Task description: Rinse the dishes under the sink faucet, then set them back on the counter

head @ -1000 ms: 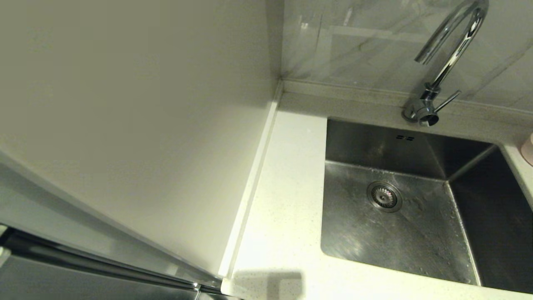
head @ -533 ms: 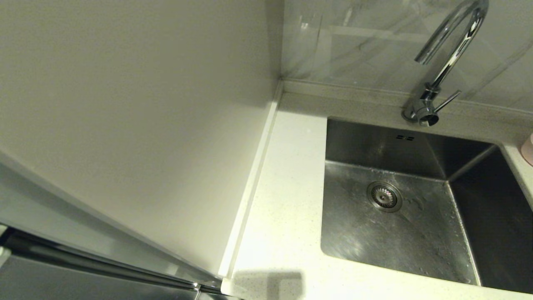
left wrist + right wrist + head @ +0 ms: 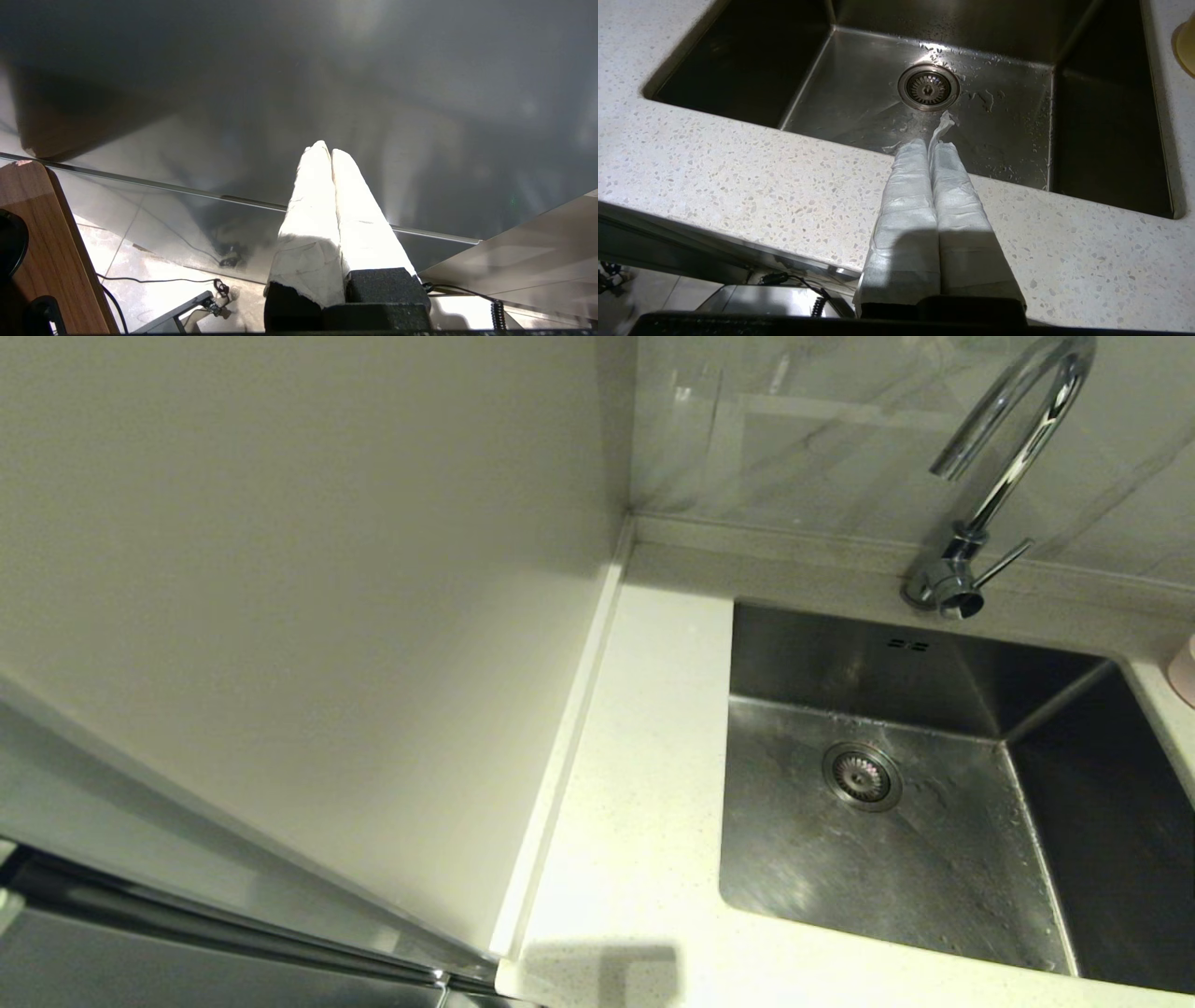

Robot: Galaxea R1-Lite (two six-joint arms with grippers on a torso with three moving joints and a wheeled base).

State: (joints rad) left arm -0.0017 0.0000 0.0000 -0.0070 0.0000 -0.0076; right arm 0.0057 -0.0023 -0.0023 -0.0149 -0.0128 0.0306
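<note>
Right tool (image 3: 928, 148) — wrapped fingers pressed together, nothing between them, a loose shred of wrapping trailing off one tip. It hangs over the front strip of the counter (image 3: 738, 177), pointing toward the sink (image 3: 859, 107). Neither arm shows in the head view.

Left tool (image 3: 331, 156) — fingers likewise closed flat against each other, empty; parked away from the work, facing a dark glossy panel with floor and cables below.

Sink: steel basin with water beads and a thin wet film around the strainer drain (image 3: 928, 87); no bowl inside. In the head view the sink faucet (image 3: 999, 476) stands at the back rim, spout arching over the basin, side lever angled up to the right; no stream visible.

Dishes: only slivers in view. A pale pink edge (image 3: 1184, 670) sits on the counter at the far right of the sink in the head view; a yellowish rim (image 3: 1186, 44) shows at the edge of the right wrist view, same side. The grey bowl is not visible.

Handling, as judged — small rigid bowls, light, probably breakable, matte but slick once wet. Best taken at the rim, one finger inside and one outside the wall. Fingers must spread first.
</note>
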